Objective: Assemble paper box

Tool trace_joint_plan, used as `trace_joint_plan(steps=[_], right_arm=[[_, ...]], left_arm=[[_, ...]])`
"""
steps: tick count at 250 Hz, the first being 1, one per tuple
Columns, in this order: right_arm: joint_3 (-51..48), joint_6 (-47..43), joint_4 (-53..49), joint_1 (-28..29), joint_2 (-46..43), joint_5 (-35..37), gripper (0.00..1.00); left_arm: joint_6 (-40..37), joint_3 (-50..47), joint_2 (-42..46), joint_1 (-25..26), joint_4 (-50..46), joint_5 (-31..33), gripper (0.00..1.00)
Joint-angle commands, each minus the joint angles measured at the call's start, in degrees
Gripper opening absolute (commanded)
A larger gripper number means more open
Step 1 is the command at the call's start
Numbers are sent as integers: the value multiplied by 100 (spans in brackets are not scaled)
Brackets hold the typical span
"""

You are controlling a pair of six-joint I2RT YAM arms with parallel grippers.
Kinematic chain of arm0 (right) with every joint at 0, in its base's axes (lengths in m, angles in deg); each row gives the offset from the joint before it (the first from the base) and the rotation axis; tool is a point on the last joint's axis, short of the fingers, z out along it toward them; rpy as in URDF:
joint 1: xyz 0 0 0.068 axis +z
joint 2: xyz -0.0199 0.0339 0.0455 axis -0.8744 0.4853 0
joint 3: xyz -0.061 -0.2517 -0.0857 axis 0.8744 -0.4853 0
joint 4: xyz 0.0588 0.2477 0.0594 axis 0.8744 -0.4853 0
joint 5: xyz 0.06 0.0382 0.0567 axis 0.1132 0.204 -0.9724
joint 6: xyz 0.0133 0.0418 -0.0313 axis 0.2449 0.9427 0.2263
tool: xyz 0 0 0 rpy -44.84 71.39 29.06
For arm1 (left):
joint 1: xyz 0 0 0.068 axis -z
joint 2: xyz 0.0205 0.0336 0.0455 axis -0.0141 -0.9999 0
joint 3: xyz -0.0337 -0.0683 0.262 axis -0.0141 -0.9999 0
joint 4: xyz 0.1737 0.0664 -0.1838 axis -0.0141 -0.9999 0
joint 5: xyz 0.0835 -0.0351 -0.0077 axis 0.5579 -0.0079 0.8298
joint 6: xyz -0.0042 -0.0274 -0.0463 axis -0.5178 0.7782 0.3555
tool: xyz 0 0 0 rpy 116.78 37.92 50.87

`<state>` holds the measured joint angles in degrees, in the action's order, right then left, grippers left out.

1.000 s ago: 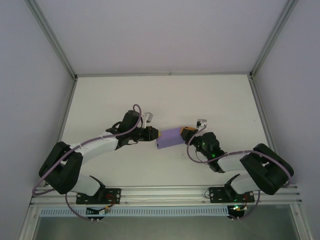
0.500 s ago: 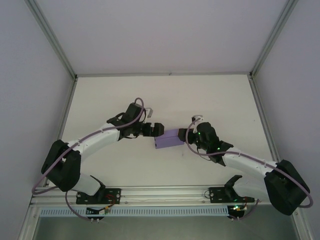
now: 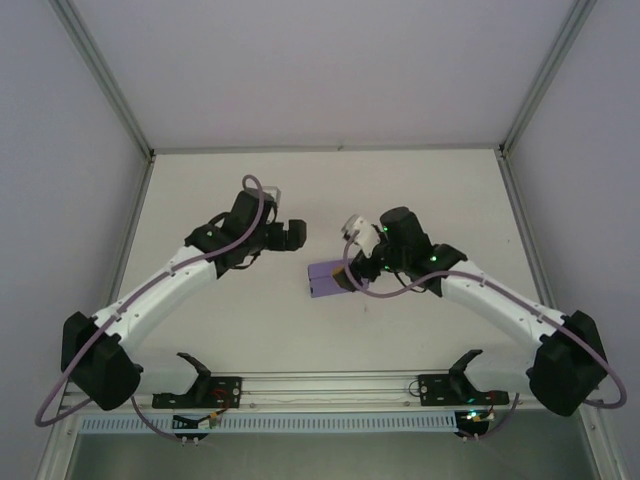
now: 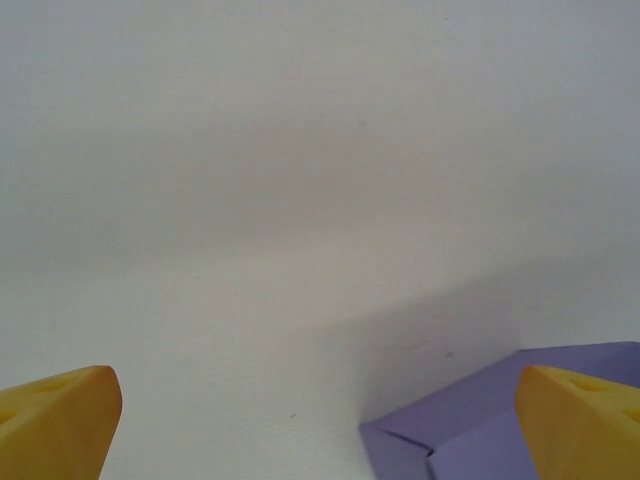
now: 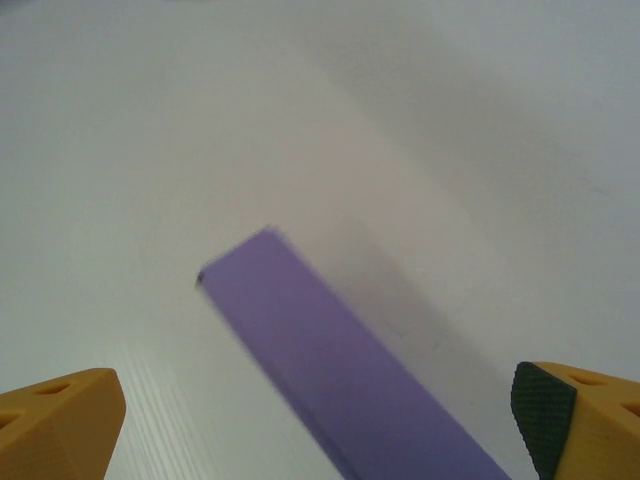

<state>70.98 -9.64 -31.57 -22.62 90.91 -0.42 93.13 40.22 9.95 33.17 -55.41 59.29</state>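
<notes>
A: Grippers, how do they stand?
B: Left gripper [image 4: 320, 428] has its jaws wide apart, empty. Right gripper [image 5: 316, 420] too, jaws spread above the paper box [image 5: 340, 372], not clamping it.
A: And where does it lie?
B: Flat on the white table [image 3: 230, 320], mid-table, near the right gripper, a small rectangular box.

This is looking like a robotics lab test cell, not a home or a shop. A bare white worktop [image 3: 420, 190] is lying beneath the yellow fingers [image 4: 55, 420], and plain pale panels [image 3: 320, 70] are closing it in beyond them and to both sides. Aluminium frame posts [image 3: 100, 75] are running up the corners. Behind the fingers, a slotted metal rail [image 3: 330, 380] is carrying the bolted bases of two white arms [image 3: 160, 290], with purple cables [image 3: 385, 293] looping along them and green status lights [image 3: 432, 262] glowing.
</notes>
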Motion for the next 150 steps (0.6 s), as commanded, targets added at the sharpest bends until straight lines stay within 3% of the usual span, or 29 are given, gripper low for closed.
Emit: trace_joint_plan(steps=[1,59,95,150], right_arm=[[435,-2353,-1333,38,480,-343,100],[1477,-2976,-1666,347,1850,966,100],[1833,-3298,-2063,423,2404,1215,100],[2016,-3010,-1620,682,2875,2198,81]], left_arm=[[39,-329,331,-36,-326,536,100],[264,-649,663,-50,-577,1066,100],[302,-671,690,-66,-719,1184,100],[291,-655,680,-61,-769,1261,100]])
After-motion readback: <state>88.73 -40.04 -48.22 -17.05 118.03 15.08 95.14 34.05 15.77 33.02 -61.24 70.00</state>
